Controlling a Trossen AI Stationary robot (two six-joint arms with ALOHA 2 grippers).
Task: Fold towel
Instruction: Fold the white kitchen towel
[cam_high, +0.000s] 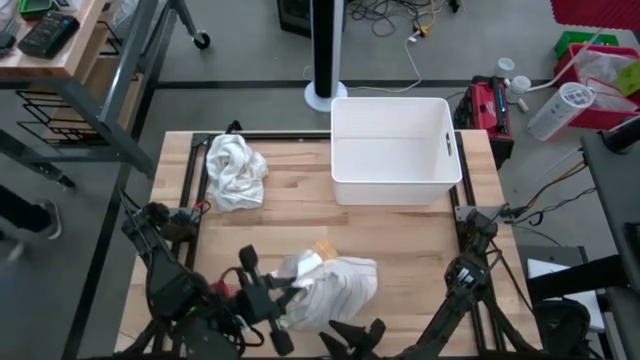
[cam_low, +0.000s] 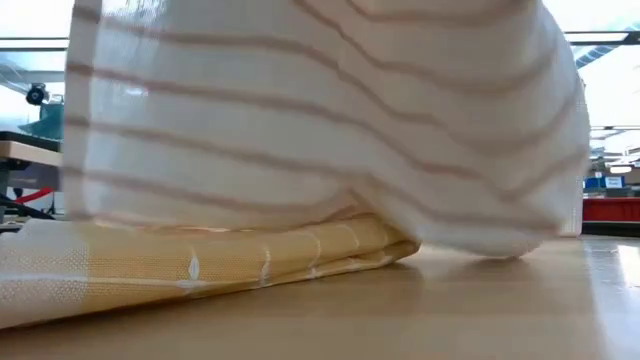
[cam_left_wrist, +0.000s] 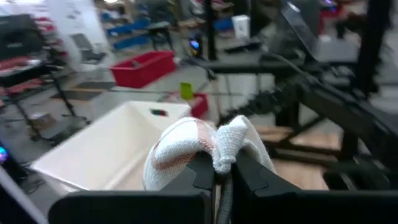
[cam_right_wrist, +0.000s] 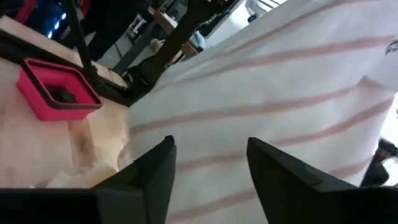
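Gripping, left gripper (cam_high: 283, 300): high over the near edge of the table, left of centre; fingers (cam_left_wrist: 202, 171) pinched tight on a bunched corner of the striped towel (cam_high: 330, 290), fabric puffed above the tips in the left wrist view.
Crumpled white cloth (cam_high: 235, 170): heaped on the far-left part of the table (cam_high: 300, 215), well apart from both grippers.
Striped towel: near-centre of the table, white with thin reddish stripes, rumpled and partly lifted on its left side where pinched; hanging like a curtain across the low view (cam_low: 330, 120).
Yellow cloth (cam_low: 200, 260): flat on the wood under the striped towel, one edge peeking out at the towel's far side (cam_high: 322, 247).
White bin (cam_high: 395, 150): far side of the table, right of centre, upright, apart from the towel.
Right gripper (cam_high: 352, 335): at the near edge, just beside the towel's near-right part; fingers (cam_right_wrist: 155, 171) spread apart, striped fabric showing in the gap between them, nothing clamped.
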